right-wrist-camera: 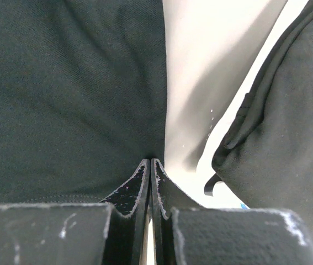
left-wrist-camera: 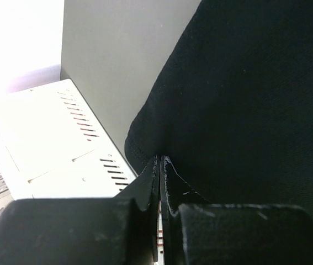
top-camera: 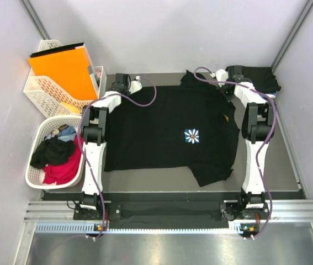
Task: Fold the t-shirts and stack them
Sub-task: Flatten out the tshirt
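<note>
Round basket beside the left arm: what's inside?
A crumpled black shirt over a red one, a blue patterned piece behind. Whatever lies beneath them is hidden.

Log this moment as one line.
black t-shirt: spread out, front up | left gripper: shut on far edge | right gripper: shut on far edge | fold: not started

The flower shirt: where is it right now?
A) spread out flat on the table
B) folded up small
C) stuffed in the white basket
A: the black flower shirt lies spread open on the table, sleeves out, not folded.
</note>
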{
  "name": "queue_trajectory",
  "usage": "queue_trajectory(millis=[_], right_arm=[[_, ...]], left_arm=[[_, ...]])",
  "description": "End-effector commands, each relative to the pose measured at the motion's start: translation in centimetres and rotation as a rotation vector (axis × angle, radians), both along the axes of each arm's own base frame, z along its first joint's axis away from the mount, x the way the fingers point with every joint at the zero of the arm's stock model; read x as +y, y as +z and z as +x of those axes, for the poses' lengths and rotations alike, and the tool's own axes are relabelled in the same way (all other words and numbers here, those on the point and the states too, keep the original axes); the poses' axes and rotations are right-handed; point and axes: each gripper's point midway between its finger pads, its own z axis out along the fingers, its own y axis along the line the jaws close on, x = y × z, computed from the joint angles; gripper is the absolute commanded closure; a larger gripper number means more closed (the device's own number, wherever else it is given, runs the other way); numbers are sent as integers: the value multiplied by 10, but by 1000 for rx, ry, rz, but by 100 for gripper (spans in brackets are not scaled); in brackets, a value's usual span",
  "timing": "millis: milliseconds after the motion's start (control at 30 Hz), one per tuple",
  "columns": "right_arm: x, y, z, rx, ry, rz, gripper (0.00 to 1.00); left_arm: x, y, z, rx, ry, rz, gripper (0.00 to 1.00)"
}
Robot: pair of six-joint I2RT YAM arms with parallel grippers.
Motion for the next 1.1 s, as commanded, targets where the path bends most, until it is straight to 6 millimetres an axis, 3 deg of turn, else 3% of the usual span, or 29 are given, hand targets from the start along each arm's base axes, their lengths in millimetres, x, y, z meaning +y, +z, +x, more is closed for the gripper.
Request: queue_trajectory(millis=[0,67,100,133,167,233,267,333,367,433,500,600,667,733,767,800,833,867,1067], right_arm=[[-29,-14,-16,74,-35,-52,100],[-15,-5,-15,68,8,-29,95],[-10,-1,-15,66,23,-25,79],[-8,8,-14,51,31,-20,70],[11,14,-13,41,71,-6,56],[24,35,-10,0,94,15,47],[34,43,-9,-15,112,32,43],[48,68,-3,-67,130,54,41],[53,77,-2,-86,139,62,41],[62,104,1,-139,150,85,39],[71,127,1,-183,170,114,37],[82,138,-3,-195,214,118,36],[90,134,-7,-176,244,111,37],[93,122,-11,-150,260,106,44],[93,114,-13,-130,265,107,62],[93,103,-14,-108,269,104,74],[94,98,-15,-93,273,101,87],[94,90,-18,-68,275,101,100],[96,51,-41,63,336,85,100]], left_arm=[[13,-1,1,-5,46,9,100],[12,1,1,-8,44,-1,100],[12,2,1,-10,45,-3,100],[10,4,1,-14,45,-7,99],[10,5,1,-16,47,-10,94],[10,9,0,-28,52,-15,82],[9,13,1,-39,52,-19,69],[8,26,3,-80,58,-22,51],[5,32,4,-95,54,-24,34],[0,56,8,-149,47,-35,21],[-5,79,10,-195,39,-52,13],[-17,113,9,-250,8,-87,8],[-29,123,6,-253,-34,-122,7],[-39,128,-5,-235,-76,-141,13],[-50,126,-10,-216,-123,-154,31],[-54,124,-19,-198,-146,-160,55],[-57,121,-24,-186,-161,-162,100],[-62,115,-31,-152,-181,-160,100],[-83,88,-67,2,-278,-237,100]])
